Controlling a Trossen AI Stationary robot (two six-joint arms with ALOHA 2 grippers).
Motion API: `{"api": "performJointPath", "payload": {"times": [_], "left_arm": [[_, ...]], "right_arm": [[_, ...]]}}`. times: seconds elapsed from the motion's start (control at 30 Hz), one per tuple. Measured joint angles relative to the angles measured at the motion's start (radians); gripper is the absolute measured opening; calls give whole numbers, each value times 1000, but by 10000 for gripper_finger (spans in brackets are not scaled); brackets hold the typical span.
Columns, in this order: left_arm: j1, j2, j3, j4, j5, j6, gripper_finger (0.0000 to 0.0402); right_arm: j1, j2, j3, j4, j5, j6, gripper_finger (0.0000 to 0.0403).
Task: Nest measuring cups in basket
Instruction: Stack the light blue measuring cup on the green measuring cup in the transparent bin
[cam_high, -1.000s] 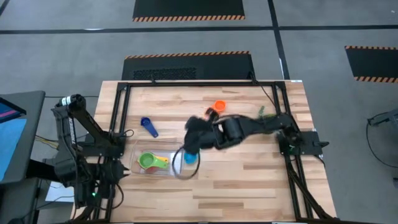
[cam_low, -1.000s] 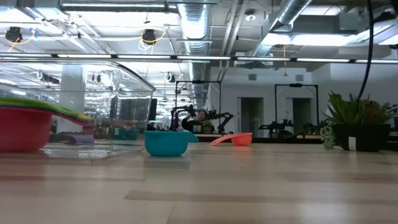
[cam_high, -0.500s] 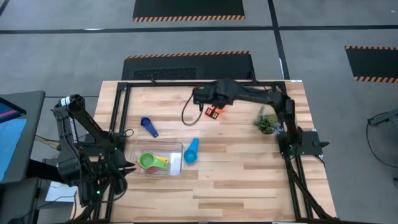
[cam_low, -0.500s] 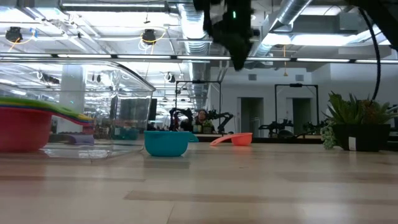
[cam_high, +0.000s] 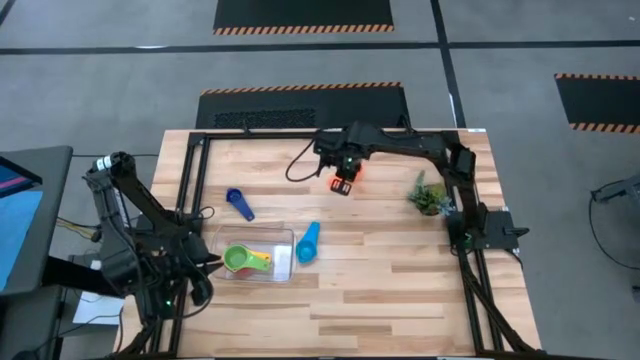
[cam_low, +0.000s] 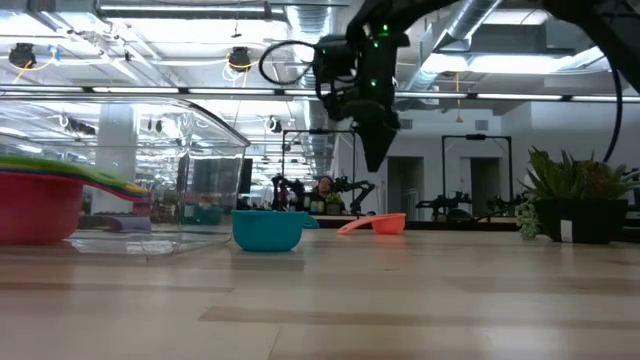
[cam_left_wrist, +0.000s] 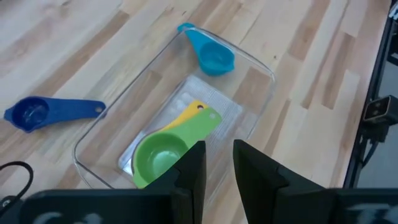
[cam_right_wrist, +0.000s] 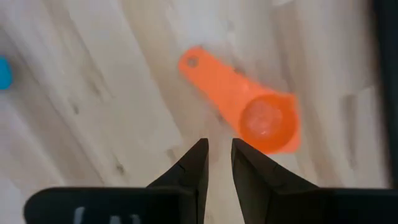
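The orange measuring cup (cam_right_wrist: 249, 102) lies on the table near its far edge, bowl up. My right gripper (cam_right_wrist: 217, 149) hangs part open just above it, pointing down (cam_low: 377, 160), touching nothing. A light-blue cup (cam_high: 307, 242) stands on the table beside the right wall of the clear basket (cam_high: 282, 270). The green cup (cam_left_wrist: 165, 152) sits nested over a yellow one (cam_left_wrist: 186, 112) inside the basket, and a red cup (cam_low: 35, 205) shows under them. A dark-blue cup (cam_high: 240, 204) lies on the table on the far side of the basket. My left gripper (cam_left_wrist: 219, 149) waits part open at the table's left edge.
A small leafy plant (cam_high: 430, 195) stands toward the table's right edge, right of the orange cup (cam_high: 354, 170). A black frame runs along the table's left, far and right edges. Bare wood lies across the near half of the table.
My right gripper has swung from beside the basket and the light-blue cup toward the table's far edge, risen high, then come down over the orange cup. The cups and the basket have stayed where they were.
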Motion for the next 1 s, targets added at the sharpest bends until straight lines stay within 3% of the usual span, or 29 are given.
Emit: {"api": "performJointPath", "payload": {"times": [0.2,0.33,0.43,0.6,0.7,0.83,1.0], "left_arm": [[1,0,0,0,0,-7,68],[1,0,0,0,-1,-29,68],[1,0,0,0,-5,-29,68],[1,0,0,0,-53,-20,68],[1,0,-1,0,-57,6,68],[1,0,-1,0,-57,51,68],[1,0,-1,0,-57,118,68]], "right_arm": [[-65,0,-48,-2,-137,-81,92],[-75,0,-90,21,-232,-52,92],[-33,0,-98,57,-353,-34,92],[138,0,-98,127,-378,-24,92],[239,0,-98,176,-325,-21,92],[351,0,-98,287,-141,-33,92],[446,0,-98,468,13,-236,92]]}}
